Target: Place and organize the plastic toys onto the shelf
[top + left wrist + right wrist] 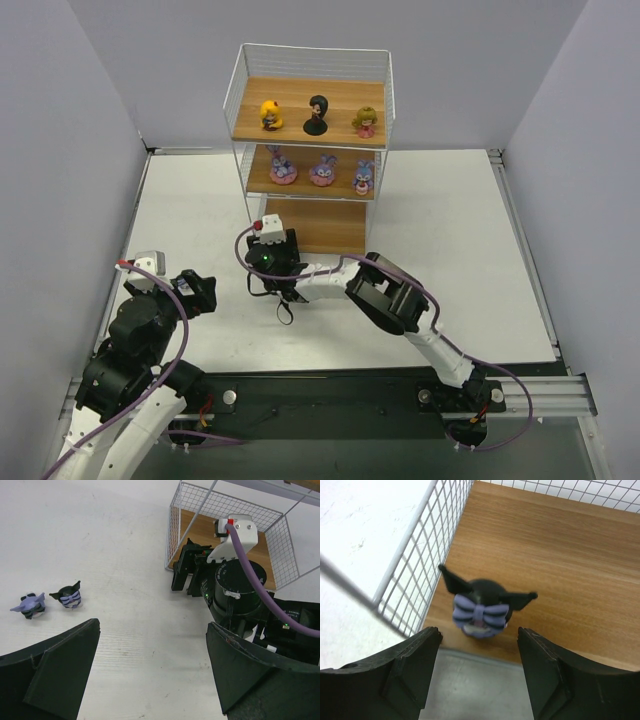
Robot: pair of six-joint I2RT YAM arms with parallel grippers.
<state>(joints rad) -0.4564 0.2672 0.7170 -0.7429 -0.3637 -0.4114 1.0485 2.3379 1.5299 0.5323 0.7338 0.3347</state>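
The shelf carries a yellow doll, a black doll and an olive-pink doll on its top board. Three purple-pink bunny figures line the middle board. A dark toy with a purple bow stands upright near the front left corner of the bottom board. My right gripper is open just in front of it, with nothing between its fingers. Two more dark blue-purple toys sit on the table left of the shelf. My left gripper hangs open above the table, apart from them.
The wire side wall of the shelf runs close to the right gripper's left finger. The right arm's wrist and purple cable lie in front of the shelf. Grey walls enclose the white table.
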